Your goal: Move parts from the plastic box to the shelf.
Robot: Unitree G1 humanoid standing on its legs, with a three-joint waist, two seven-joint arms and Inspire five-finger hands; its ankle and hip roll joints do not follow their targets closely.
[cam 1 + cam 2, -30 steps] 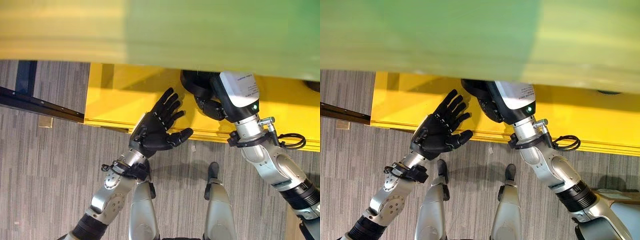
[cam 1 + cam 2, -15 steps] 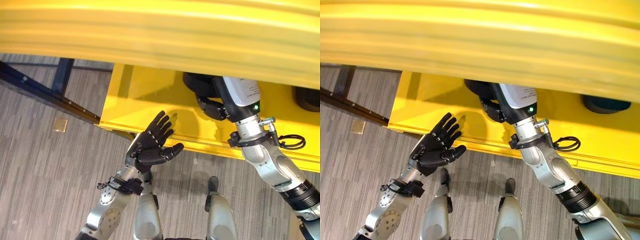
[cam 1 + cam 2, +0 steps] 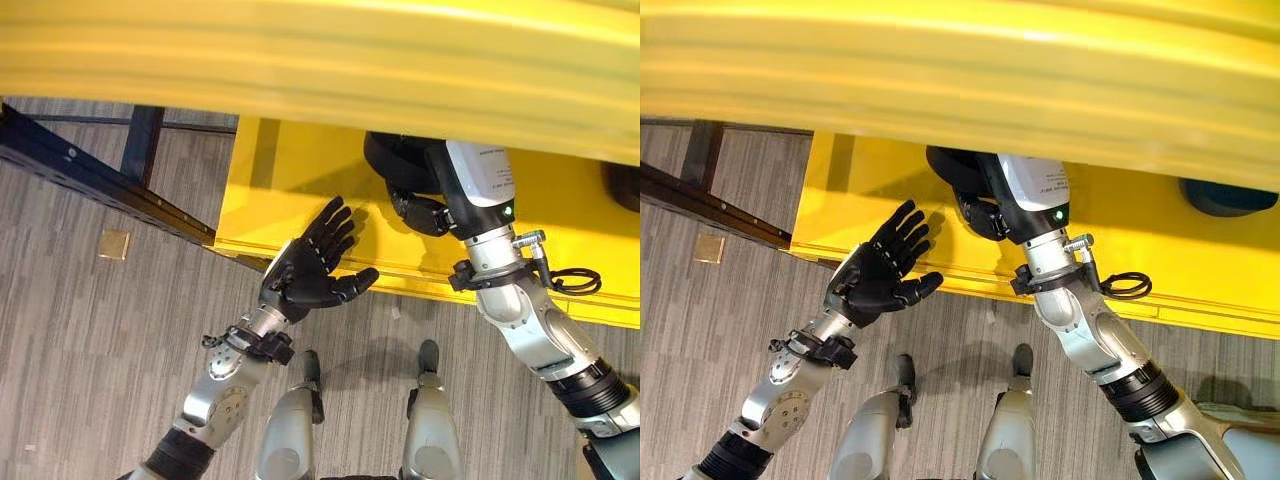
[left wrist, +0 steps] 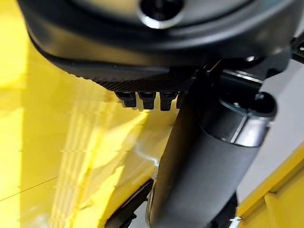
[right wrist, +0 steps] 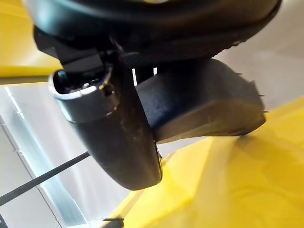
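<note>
A black, rounded part [image 3: 395, 160] sits on the lower yellow shelf [image 3: 290, 190], tucked partly under the blurred yellow upper shelf edge [image 3: 320, 70] that runs across the top of the head views. The right hand [image 3: 425, 212] reaches in to this part, its dark fingers curled against the part's near side; in the right wrist view the thumb [image 5: 118, 137] lies against a dark rounded block [image 5: 199, 107], so the hand appears to grip the part. The left hand [image 3: 305, 275] hovers just beside the shelf's front lip, well to the left of the part, palm facing inward, fingers spread and straight, thumb out to the side, holding nothing. A second dark object [image 3: 1230, 197] lies further right on the same shelf, mostly hidden. A dark blue metal frame rail [image 3: 90, 175] runs diagonally across the grey striped floor [image 3: 90, 330] at the left, with a small tan square [image 3: 114, 244] on the floor beside it.
</note>
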